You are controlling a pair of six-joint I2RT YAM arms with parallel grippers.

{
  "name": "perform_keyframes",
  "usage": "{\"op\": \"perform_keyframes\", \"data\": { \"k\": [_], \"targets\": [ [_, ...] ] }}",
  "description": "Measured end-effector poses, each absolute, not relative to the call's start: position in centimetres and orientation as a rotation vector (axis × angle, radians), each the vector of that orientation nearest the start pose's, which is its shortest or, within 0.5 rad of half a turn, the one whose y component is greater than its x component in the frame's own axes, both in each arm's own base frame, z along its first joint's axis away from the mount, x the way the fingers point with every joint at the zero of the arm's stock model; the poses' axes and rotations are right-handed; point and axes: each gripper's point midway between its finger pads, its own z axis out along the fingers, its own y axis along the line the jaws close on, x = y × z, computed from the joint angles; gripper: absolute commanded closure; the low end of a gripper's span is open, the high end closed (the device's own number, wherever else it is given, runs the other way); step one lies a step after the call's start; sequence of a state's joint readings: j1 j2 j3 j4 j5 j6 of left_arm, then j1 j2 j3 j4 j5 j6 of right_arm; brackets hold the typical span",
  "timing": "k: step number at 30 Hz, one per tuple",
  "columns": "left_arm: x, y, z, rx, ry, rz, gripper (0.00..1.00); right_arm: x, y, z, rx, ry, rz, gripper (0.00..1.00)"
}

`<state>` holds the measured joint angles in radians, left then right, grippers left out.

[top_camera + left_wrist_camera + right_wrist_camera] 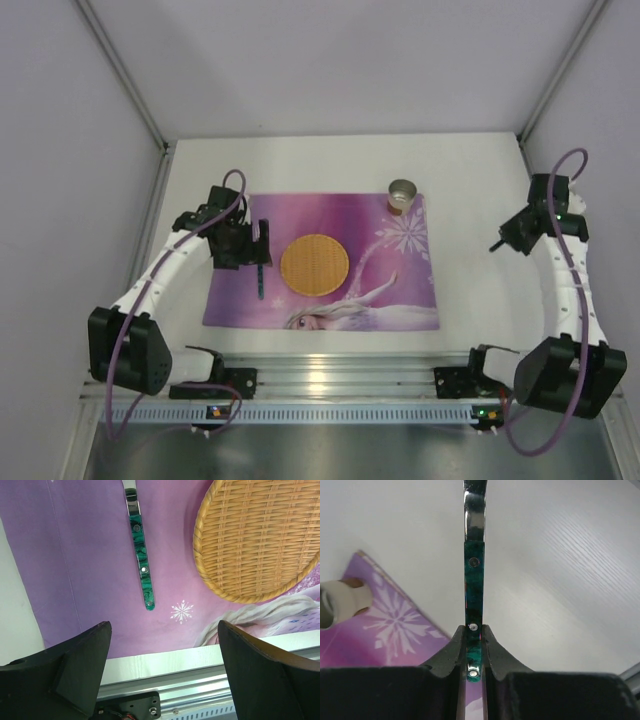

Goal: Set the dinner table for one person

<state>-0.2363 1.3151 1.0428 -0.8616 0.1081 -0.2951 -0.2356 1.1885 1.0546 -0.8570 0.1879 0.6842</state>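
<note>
The white dinner table (480,180) carries a purple printed placemat (400,290). A round wicker plate (314,264) lies at the mat's middle, and it also shows in the left wrist view (255,535). A green-handled piece of cutlery (141,550) lies flat on the mat left of the plate; its head is out of view. My left gripper (164,626) hangs open and empty above the mat near that handle (259,282). My right gripper (473,630) is shut on a second green-handled piece of cutlery (474,580), held above the table right of the mat (497,245).
A small metal-rimmed cup (401,194) stands at the mat's far right corner, and shows at the left in the right wrist view (340,602). An aluminium rail (330,375) runs along the near edge. Grey walls enclose the table on three sides.
</note>
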Motion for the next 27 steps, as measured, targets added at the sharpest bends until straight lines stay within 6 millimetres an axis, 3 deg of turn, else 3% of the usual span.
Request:
{"op": "perform_keyframes", "data": {
  "k": [3, 6, 11, 15, 18, 22, 27],
  "targets": [
    [25.9, -9.5, 12.2, -0.062, 2.726, -0.310, 0.07, 29.3, -5.2, 20.3, 1.060, 2.184, 0.027, 1.00],
    [25.8, -9.6, 12.6, -0.073, 2.712, -0.322, 0.07, 30.2, -1.8, 22.8, 0.904, 2.235, 0.094, 1.00],
    [25.8, -9.7, 13.5, -0.099, 2.678, -0.341, 0.07, 30.3, 7.8, 24.0, 0.521, 2.371, 0.231, 1.00],
    [25.4, -9.7, 13.5, -0.112, 2.672, -0.348, 0.08, 27.6, 14.7, 21.8, 0.260, 2.484, 0.311, 1.00],
    [25.2, -9.6, 13.5, -0.121, 2.670, -0.349, 0.08, 24.8, 18.8, 18.2, 0.093, 2.606, 0.314, 1.00],
    [25.1, -9.6, 14.1, -0.123, 2.647, -0.356, 0.08, 22.9, 21.6, 13.7, -0.005, 2.723, 0.264, 1.00],
    [24.7, -9.5, 14.9, -0.122, 2.622, -0.363, 0.08, 23.3, 23.6, 9.6, -0.024, 2.801, 0.219, 1.00]
  ]
}}
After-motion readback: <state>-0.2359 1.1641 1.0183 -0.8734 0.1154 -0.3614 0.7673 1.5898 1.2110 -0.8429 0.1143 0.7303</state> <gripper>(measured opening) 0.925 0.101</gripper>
